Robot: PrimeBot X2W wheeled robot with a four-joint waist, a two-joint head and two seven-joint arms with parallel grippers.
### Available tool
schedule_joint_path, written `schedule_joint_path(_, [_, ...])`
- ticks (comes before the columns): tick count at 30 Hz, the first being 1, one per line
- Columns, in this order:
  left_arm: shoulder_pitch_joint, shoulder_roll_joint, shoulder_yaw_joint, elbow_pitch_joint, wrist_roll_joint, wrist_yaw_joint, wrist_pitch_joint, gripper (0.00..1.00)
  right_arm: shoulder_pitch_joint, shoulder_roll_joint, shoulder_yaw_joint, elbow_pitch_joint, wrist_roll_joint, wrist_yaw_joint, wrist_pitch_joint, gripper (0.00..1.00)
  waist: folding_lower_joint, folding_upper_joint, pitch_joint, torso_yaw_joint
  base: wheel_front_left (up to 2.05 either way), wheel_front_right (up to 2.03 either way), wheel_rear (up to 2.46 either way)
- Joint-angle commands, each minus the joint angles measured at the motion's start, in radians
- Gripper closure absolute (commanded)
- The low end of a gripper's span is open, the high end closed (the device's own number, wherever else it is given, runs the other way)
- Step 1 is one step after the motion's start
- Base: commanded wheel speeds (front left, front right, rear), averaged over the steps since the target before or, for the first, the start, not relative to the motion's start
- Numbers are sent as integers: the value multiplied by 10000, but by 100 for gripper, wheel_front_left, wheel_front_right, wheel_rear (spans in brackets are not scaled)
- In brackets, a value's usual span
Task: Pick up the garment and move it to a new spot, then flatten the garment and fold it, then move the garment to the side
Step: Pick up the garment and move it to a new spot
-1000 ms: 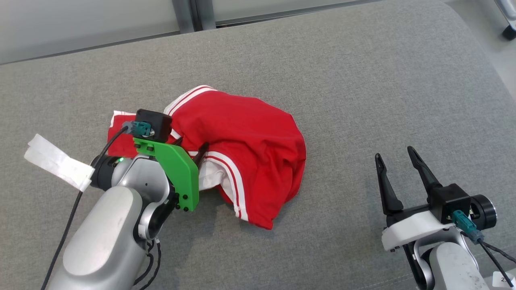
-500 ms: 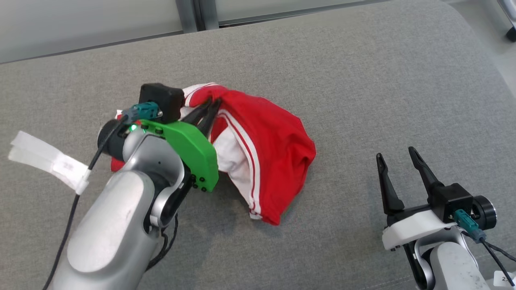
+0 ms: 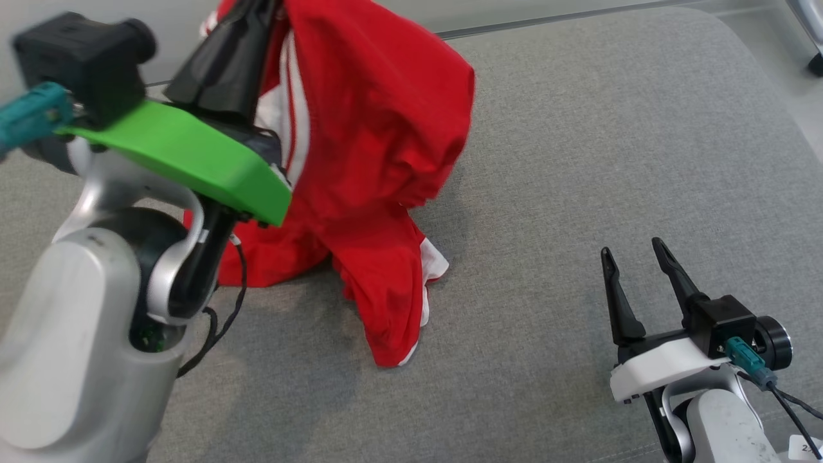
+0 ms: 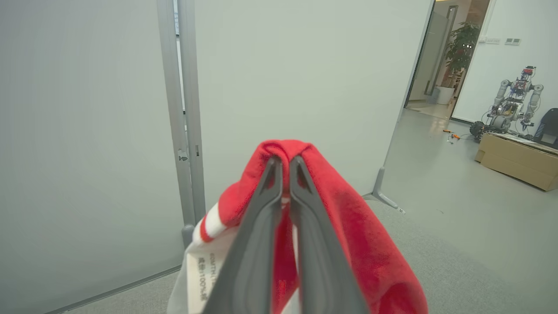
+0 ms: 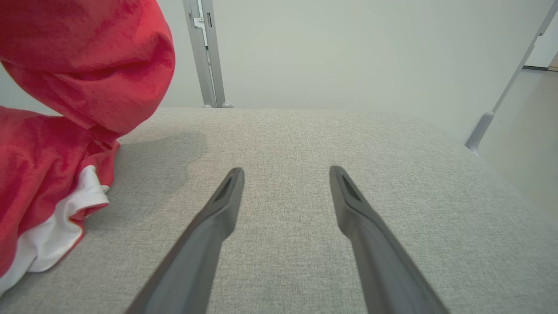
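Upper left, head view: left hand (image 3: 257, 8) pinching red garment (image 3: 379, 128), held up; bottom end on grey counter (image 3: 578, 161).
Left wrist view: printed white tag (image 4: 202, 279) beside fingers (image 4: 257, 244).
Lower right: right hand (image 3: 630, 247) wide open, empty.

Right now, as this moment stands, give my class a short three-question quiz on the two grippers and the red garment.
1. True or false: the right gripper stands open, touching nothing of the red garment.
2. The garment's lower end is: A) hanging clear in the air; B) resting on the grey cushion; C) draped over the right gripper.
3. Fill the gap: the left gripper is ___ on a fold of the garment.
Key: 1 true; 2 B; 3 shut.
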Motion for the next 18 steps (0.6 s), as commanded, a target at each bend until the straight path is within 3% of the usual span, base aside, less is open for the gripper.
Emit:
schedule_joint_path(1, [-183, 139, 313, -272, -236, 89, 105, 100, 40, -7, -29, -24, 32, -14, -32, 0, 0, -1, 13, 19, 0, 0, 0])
schedule_joint_path(8, [-366, 878, 1415, -868, -514, 355, 491, 100, 17, -8, -24, -3, 117, -14, -32, 0, 0, -1, 33, 143, 0, 0, 0])
schedule_joint_path(18, [462, 2600, 3574, 718, -370, 747, 366, 100, 7, -8, 33, 12, 120, -14, -32, 0, 0, -1, 52, 424, 0, 0, 0])
